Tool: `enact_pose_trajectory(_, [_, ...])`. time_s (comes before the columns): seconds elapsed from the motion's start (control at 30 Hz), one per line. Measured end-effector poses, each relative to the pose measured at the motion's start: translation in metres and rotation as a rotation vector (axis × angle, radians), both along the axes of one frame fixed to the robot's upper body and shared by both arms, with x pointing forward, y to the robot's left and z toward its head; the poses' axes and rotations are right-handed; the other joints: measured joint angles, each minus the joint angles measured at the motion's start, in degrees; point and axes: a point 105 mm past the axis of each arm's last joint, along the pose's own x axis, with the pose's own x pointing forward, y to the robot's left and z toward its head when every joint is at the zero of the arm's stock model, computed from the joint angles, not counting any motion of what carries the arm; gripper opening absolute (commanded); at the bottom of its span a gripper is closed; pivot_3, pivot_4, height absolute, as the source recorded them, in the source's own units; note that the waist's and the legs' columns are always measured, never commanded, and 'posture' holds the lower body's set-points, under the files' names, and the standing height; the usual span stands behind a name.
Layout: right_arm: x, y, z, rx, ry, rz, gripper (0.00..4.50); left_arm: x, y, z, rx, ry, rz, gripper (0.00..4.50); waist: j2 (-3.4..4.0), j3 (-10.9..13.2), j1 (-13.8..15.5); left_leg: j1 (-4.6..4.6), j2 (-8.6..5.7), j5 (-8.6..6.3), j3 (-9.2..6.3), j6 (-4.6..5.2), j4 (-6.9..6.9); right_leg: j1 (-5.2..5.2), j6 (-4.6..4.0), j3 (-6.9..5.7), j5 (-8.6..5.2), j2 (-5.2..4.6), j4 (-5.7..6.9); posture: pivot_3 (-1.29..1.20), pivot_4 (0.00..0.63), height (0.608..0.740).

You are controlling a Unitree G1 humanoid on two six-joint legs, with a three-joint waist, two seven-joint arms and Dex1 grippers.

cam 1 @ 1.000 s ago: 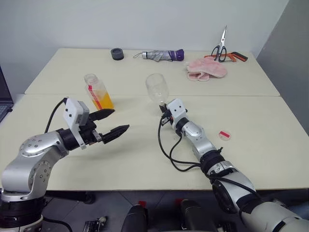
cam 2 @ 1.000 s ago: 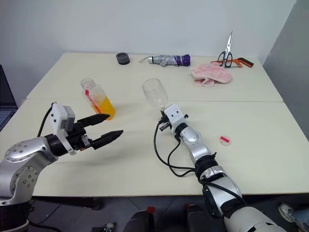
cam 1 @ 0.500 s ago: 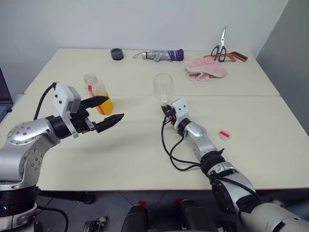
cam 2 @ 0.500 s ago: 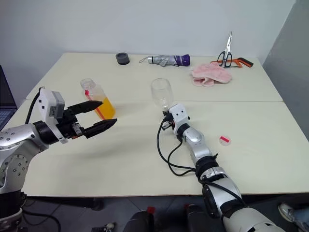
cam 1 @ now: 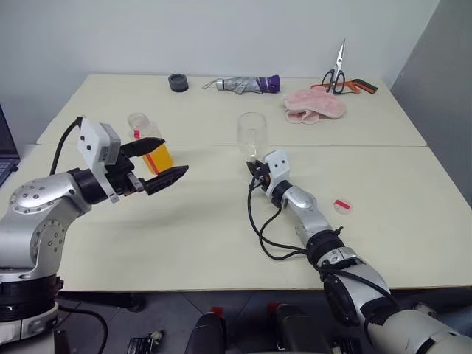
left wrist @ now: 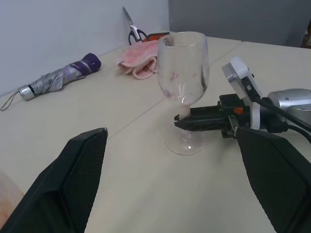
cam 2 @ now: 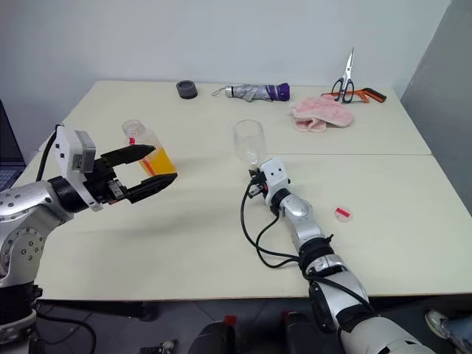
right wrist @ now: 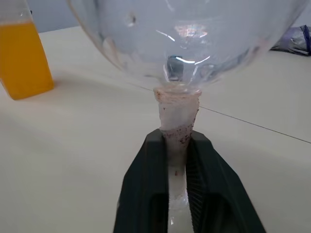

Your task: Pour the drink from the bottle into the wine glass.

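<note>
The wine glass [cam 1: 251,140] stands upright near the middle of the worktop [cam 1: 221,221], its foot on the surface. The right gripper [right wrist: 176,160] has its two black fingers on either side of the thin stem, pressed against it, so the glass is gripped low on the stem. The bowl looks empty.

The bottle [cam 2: 147,151] stands toward the left edge of the worktop with no cap on it, about half full of orange drink [cam 2: 158,164]. The left gripper [cam 1: 161,164] hangs in the air just in front of the bottle with its fingers spread wide and nothing between them.

A small red-and-white cap [cam 1: 342,206] lies on the worktop to the right of the right arm. Along the far edge lie a dark roll of tape [cam 1: 178,82], a folded umbrella [cam 1: 243,85], a pink cloth [cam 1: 316,105] and scissors [cam 1: 339,71].
</note>
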Motion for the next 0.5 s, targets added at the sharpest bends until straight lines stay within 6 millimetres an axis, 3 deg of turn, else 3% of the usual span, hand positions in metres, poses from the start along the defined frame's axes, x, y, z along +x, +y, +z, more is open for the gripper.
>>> enact_pose_trajectory(0.07, [-0.0024, -0.0019, -0.0123, -0.008, 0.042, -0.005, 2.10, 0.0006, 0.0010, -0.0008, 0.001, 0.001, 0.002, 4.50, 0.02, 0.0, 0.0, -0.02, 0.00, 0.00, 0.01, 0.00, -0.01, -0.03, 0.00, 0.02, 0.00, 0.00, -0.01, 0.00, 0.150, 0.740])
enact_pose_trajectory(0.3, [-0.0024, -0.0019, -0.0129, -0.009, 0.048, -0.006, 4.47, 0.0029, 0.0005, -0.0048, 0.007, 0.008, -0.004, 4.50, 0.03, 0.0, 0.0, -0.04, 0.00, 0.00, 0.02, 0.00, -0.02, -0.05, 0.00, 0.02, 0.00, 0.00, -0.02, 0.00, 0.150, 0.740])
enact_pose_trajectory(0.5, [-0.0023, -0.0021, -0.0127, -0.007, 0.049, -0.007, 4.47, 0.0034, -0.0003, -0.0068, 0.013, 0.014, -0.013, 4.50, 0.03, 0.0, 0.0, -0.04, 0.00, 0.00, 0.02, 0.00, -0.02, -0.05, 0.00, 0.02, 0.00, 0.00, -0.02, 0.00, 0.150, 0.740])
